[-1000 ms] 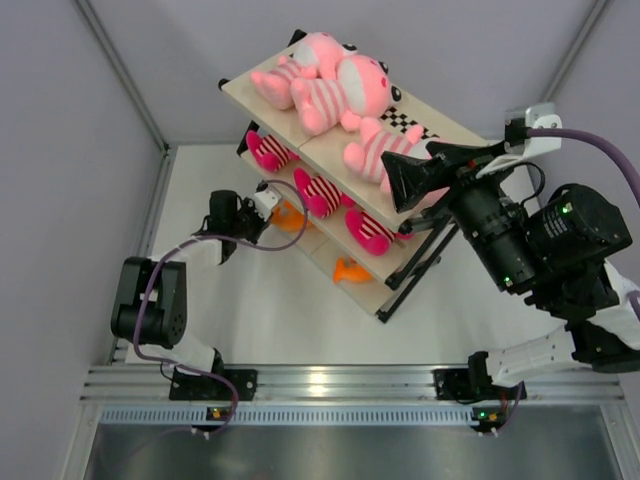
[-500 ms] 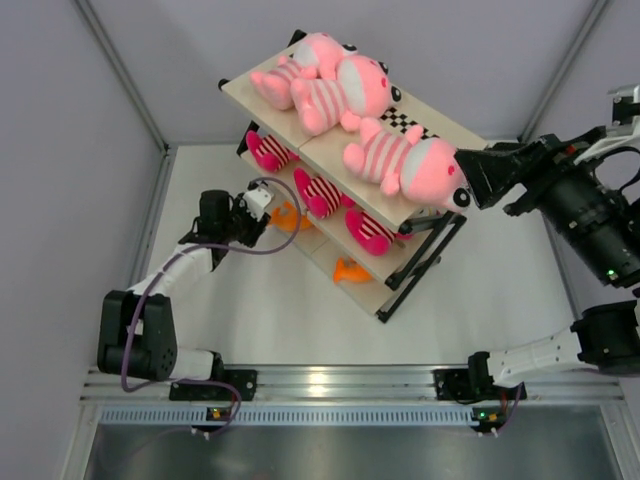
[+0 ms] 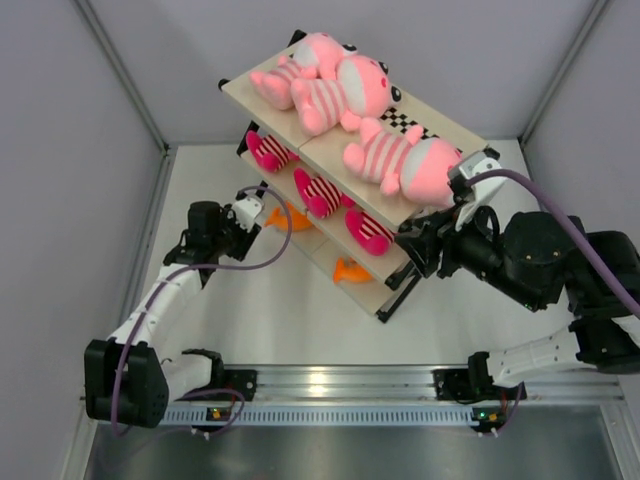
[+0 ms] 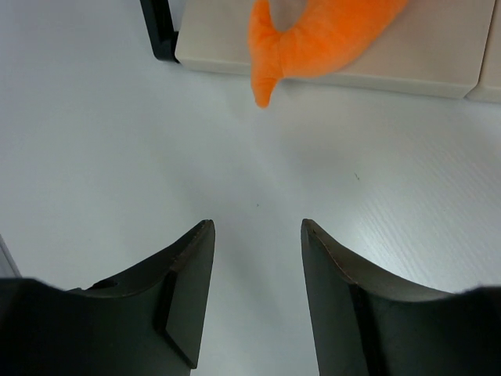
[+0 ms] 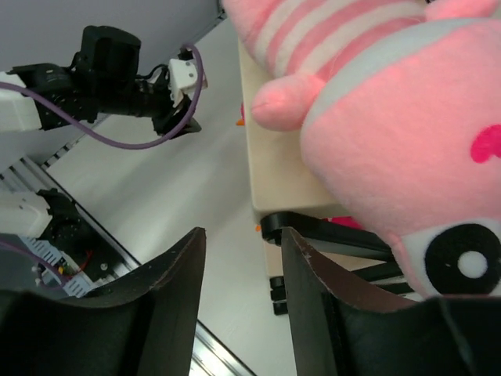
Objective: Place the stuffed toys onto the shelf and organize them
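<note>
Every visible stuffed toy sits on the shelf; your left gripper and right gripper gape empty, so you're likely nearly done.

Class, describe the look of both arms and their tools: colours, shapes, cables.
Both arms are white links joined by bulky black joints: left arm, right arm. A purple cable loops along each. Each tool, left tool and right tool, has two dark, curved, tapering fingers.

The left gripper holds its fingers apart above the white table; farther off, an orange toy lies on the cream shelf board, tip overhanging
</note>
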Controlling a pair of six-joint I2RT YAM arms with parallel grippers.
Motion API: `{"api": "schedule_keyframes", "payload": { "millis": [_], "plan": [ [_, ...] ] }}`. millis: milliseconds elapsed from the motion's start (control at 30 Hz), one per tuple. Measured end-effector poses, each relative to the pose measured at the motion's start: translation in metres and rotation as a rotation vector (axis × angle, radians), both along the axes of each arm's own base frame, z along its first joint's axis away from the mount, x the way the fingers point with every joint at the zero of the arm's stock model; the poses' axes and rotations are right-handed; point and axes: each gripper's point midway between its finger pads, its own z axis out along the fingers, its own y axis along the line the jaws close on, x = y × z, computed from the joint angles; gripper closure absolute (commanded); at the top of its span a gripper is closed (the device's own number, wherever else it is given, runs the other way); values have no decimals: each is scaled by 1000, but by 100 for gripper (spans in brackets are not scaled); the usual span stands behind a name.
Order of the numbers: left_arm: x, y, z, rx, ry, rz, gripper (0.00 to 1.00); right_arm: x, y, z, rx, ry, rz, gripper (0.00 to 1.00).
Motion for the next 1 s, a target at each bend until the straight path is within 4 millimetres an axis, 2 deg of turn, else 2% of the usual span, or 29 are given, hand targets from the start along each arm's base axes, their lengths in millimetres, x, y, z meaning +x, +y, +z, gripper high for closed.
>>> {"api": "schedule_keyframes", "payload": {
  "millis": [167, 300, 400, 500, 800, 1000],
  "plan": [
    [-8, 5, -9, 11, 46, 28, 46, 13, -30, -1, 58, 3, -128, 59],
    [-11, 7, -12, 14, 60, 37, 46, 24, -56, 9, 117, -17, -232, 60],
    [-12, 7, -10, 14, 56, 42, 46, 32, -69, 17, 141, -45, -308, 66],
    [-12, 8, -10, 16, 56, 45, 46, 38, -72, 22, 153, -76, -367, 71],
    [-12, 10, -8, 23, 49, 55, 46, 55, -75, 29, 138, -169, -519, 72],
    [-12, 11, -3, 21, 33, 57, 46, 78, -75, 32, 86, -182, -642, 72]
  ]
}}
